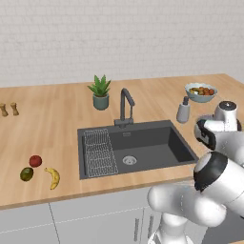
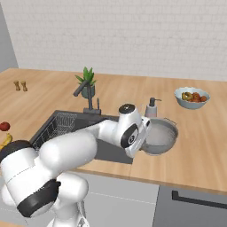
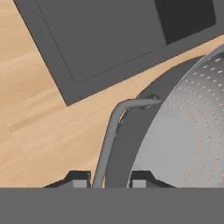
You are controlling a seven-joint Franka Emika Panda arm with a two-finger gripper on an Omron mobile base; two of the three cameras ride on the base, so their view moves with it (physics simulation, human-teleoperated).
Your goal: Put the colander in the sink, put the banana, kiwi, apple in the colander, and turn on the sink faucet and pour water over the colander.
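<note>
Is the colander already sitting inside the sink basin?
No: in the right base view the colander is held above the wooden counter to the right of the sink, outside the basin.

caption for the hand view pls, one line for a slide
Gripper shut on the colander handle, over the wooden counter beside the dark sink.
</note>
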